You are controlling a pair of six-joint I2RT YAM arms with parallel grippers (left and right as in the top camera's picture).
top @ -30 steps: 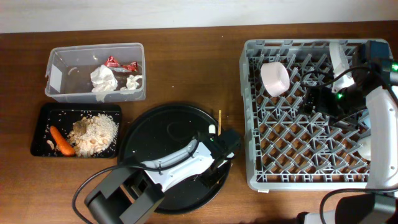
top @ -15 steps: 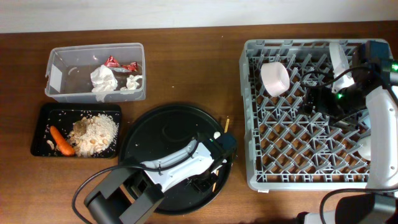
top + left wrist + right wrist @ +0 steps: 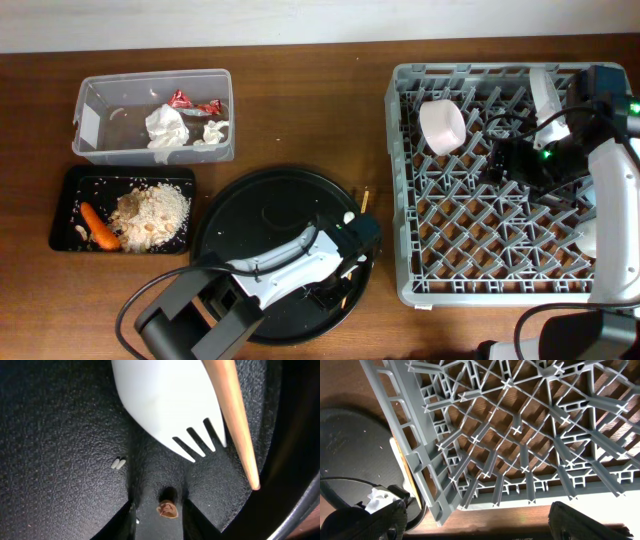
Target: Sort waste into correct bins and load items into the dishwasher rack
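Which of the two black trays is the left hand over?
The large round black tray, holding the white fork; the small rectangular black tray with the carrot lies further left.

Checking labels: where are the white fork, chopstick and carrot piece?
white fork (image 3: 160,400), left wrist view, bowl above tines
chopstick (image 3: 233,415), left wrist view, mid shaft
carrot piece (image 3: 98,226), overhead view, its middle

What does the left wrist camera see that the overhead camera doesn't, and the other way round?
Only the left wrist view shows the prongs of the white fork, two tiny white grains and a brown crumb. Only the overhead view shows the clear tub, the carrot piece, the pink bowl and the grey rack. Both show the round black tray and a wooden chopstick.
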